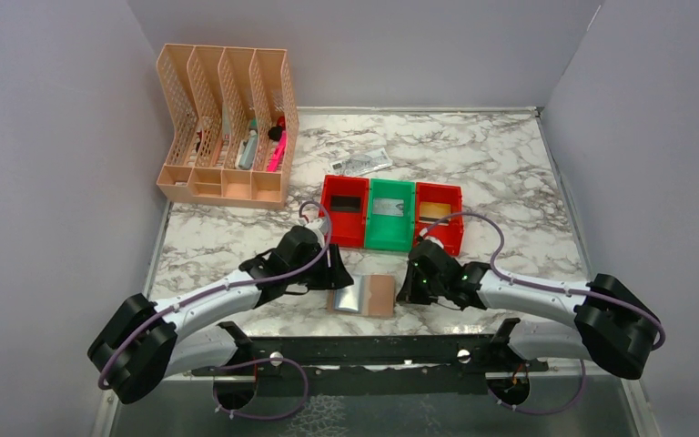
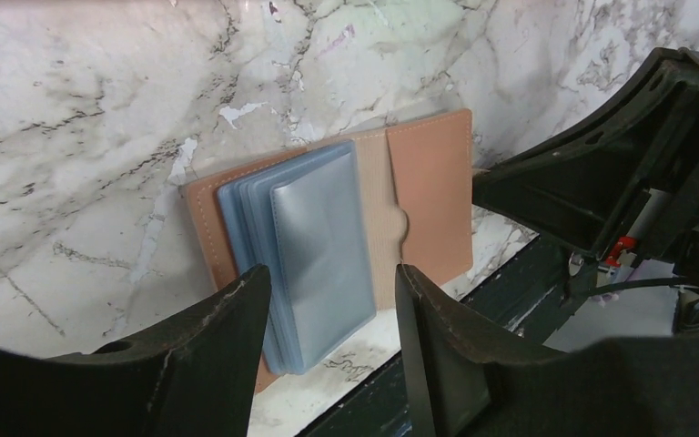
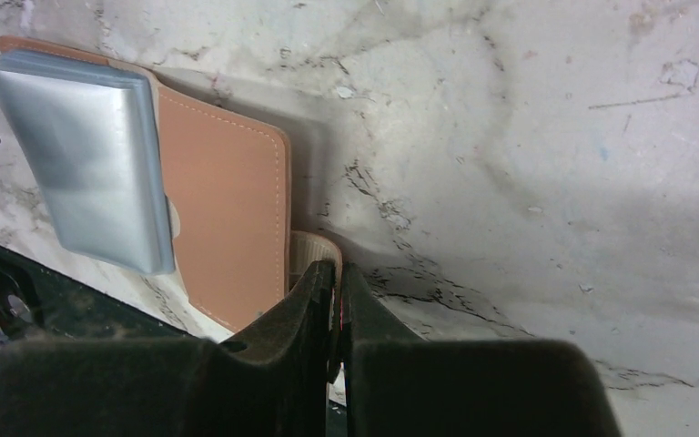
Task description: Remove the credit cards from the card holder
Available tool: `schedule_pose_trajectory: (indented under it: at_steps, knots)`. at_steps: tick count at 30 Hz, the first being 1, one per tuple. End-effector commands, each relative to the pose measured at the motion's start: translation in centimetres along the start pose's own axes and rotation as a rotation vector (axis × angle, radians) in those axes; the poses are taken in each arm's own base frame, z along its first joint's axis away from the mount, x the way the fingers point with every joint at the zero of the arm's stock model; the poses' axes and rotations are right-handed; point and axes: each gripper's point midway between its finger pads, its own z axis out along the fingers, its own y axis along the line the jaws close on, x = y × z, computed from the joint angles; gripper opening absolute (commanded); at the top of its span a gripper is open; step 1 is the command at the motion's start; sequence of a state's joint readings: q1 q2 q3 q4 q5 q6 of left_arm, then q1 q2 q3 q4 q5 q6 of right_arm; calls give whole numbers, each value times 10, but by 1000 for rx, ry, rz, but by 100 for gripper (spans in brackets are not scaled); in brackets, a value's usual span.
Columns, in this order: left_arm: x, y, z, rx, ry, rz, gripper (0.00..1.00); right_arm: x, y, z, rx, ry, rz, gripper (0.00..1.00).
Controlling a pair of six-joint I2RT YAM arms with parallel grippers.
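Observation:
The tan card holder (image 1: 379,296) lies open near the table's front edge, with a stack of pale blue-grey sleeves (image 2: 319,237) on its left half. My left gripper (image 1: 339,273) is open, its fingers either side of the sleeves' near end in the left wrist view (image 2: 332,273). My right gripper (image 1: 410,289) is shut on a beige ribbed tab (image 3: 314,250) at the holder's right edge (image 3: 227,218). A dark card (image 1: 346,205), a grey-silver card (image 1: 389,208) and a gold-toned card (image 1: 434,211) each lie in a bin.
Two red bins (image 1: 344,235) (image 1: 451,238) and a green bin (image 1: 390,238) stand in a row behind the holder. A crumpled paper note (image 1: 361,163) lies behind them. A peach desk organizer (image 1: 227,127) stands at the back left. White walls enclose the table.

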State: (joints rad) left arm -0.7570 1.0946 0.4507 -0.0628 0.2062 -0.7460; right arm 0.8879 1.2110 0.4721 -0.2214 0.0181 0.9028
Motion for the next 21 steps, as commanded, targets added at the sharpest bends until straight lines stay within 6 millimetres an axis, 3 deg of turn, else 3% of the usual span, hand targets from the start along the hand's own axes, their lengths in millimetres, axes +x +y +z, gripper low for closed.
schedule_pose_trajectory:
  at_steps: [1,13,21]
  knots:
    - [0,-17,4,79,31,21,55,1,-11,3,34,-17,46,11]
    - [7,-19,12,113,60,9,51,6,-9,7,22,6,54,11]
    - [2,-6,9,32,34,7,62,6,-11,6,25,-1,64,11]
